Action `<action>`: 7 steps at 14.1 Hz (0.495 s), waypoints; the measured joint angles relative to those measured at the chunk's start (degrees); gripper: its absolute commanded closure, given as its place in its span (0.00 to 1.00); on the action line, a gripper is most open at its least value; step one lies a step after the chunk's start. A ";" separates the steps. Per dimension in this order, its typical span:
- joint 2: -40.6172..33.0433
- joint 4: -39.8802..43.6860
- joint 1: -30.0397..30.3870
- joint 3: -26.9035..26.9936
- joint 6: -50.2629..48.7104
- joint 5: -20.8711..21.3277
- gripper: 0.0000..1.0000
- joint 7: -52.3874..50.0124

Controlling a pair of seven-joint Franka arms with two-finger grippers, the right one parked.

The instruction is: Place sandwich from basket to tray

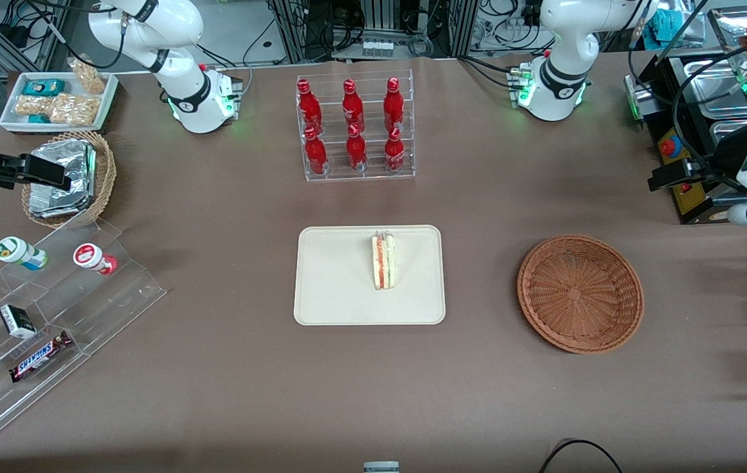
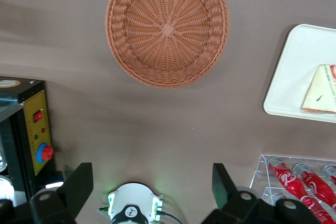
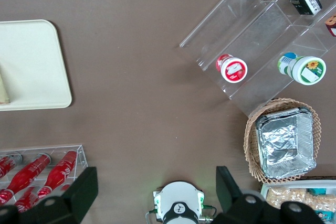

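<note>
The sandwich (image 1: 384, 261) (image 2: 321, 88), a white wedge with red and green layers, stands on edge on the cream tray (image 1: 334, 276) (image 2: 294, 72) at the middle of the table. The reddish-brown wicker basket (image 1: 580, 292) (image 2: 167, 27) lies toward the working arm's end with nothing in it. My left gripper (image 1: 669, 176) (image 2: 152, 184) hangs high above the table, farther from the front camera than the basket. It is open, its fingers wide apart with nothing between them.
A clear rack of red bottles (image 1: 355, 128) (image 2: 299, 179) stands farther from the front camera than the tray. A black control box with a red button (image 1: 672, 148) (image 2: 37, 129) sits beside my gripper. A stepped acrylic shelf of snacks (image 1: 51, 295) and a tan basket of foil packets (image 1: 64, 177) lie toward the parked arm's end.
</note>
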 measured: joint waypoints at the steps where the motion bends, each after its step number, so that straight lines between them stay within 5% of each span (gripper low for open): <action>1: -0.45 -0.30 0.09 -0.29 0.04 0.30 0.00 0.02; 7: -1.25 -0.30 7.12 -8.86 0.68 0.88 0.00 -0.07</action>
